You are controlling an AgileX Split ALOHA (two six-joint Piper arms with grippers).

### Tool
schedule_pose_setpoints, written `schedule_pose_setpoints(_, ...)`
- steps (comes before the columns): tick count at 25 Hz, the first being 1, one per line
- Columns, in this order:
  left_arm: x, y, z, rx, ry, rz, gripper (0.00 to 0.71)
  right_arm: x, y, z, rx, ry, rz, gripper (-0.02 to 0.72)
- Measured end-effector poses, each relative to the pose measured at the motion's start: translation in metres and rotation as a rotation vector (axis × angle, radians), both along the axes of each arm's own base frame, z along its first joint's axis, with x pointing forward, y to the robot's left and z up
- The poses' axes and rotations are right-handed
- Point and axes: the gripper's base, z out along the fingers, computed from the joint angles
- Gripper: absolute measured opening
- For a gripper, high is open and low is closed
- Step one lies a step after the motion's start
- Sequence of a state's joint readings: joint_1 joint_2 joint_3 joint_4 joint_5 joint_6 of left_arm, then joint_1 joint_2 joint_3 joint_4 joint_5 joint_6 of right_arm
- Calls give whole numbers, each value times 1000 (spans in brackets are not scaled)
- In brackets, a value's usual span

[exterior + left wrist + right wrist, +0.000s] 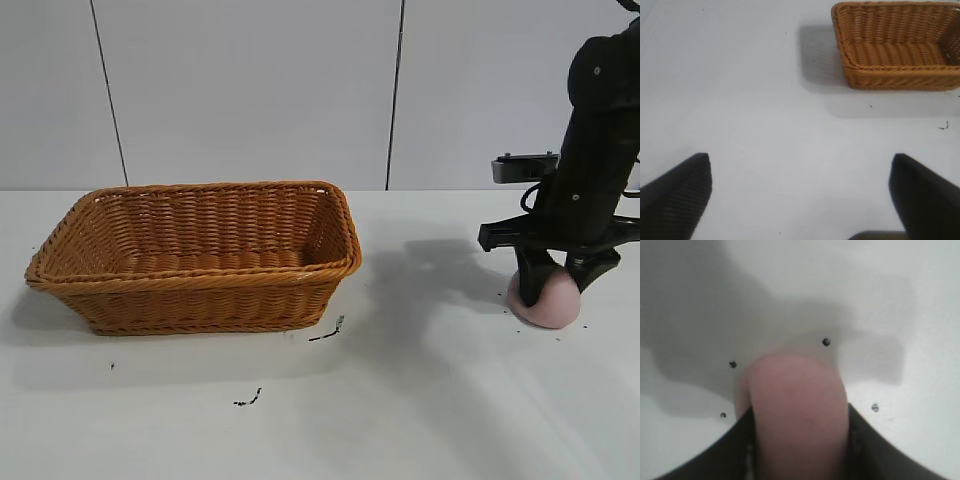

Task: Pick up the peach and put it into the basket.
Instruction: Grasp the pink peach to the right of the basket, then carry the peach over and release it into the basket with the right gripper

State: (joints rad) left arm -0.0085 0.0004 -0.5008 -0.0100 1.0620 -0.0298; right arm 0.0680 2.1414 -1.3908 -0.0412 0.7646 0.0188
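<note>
The right claw (556,282) stands at the far right of the white desk (420,400) in the exterior view, pointing straight down from its black arm, with its two fingers (532,280) set on either side of the peach (546,300). The peach, a dusty-pink rounded ball, rests on the desk surface directly beneath the claw, well apart from the basket (200,255). In the right wrist view the peach (797,415) fills the space between the two dark fingers (730,455), which lie against its flanks; the claw is clenched on the peach, and the fruit is at desk level in the exterior view, its underside meeting its own shadow. Several small dark specks (826,342) mark the desk around the peach. The basket, orange-brown woven wicker with flaring sides and a braided rim, sits on the left half of the desk in the exterior view, upright, with nothing visible inside it. Two short black marks (328,332) lie on the desk just in front of the basket's near right corner. The left claw (800,200) appears only in the left wrist view, where its two black fingers (675,195) are spread wide apart over bare desk, holding nothing. From that view the basket (900,75) is seen farther off, well clear of the left claw. The left arm itself does not appear in the exterior view.
</note>
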Motion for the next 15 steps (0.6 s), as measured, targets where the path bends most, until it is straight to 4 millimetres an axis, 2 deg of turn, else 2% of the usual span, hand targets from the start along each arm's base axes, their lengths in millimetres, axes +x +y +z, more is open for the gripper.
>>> schedule_pose_setpoints(2,0,0,0,0,0,0,693,1,0,4,-1,3,4,-8)
schedule_pose_setpoints(4,0,0,0,0,0,0,693,3,0,9,-4,15,7,-16)
schedule_pose_setpoints(6,0,0,0,0,0,0,693,6,0,24,-5,16,6,-16)
schedule_pose_setpoints(8,0,0,0,0,0,0,693,11,0,50,-6,-8,4,-16)
schedule_pose_setpoints(13,0,0,0,0,0,0,693,20,1,135,6,-178,-1,-16)
schedule_pose_setpoints(15,0,0,0,0,0,0,693,21,3,154,8,-207,3,-16)
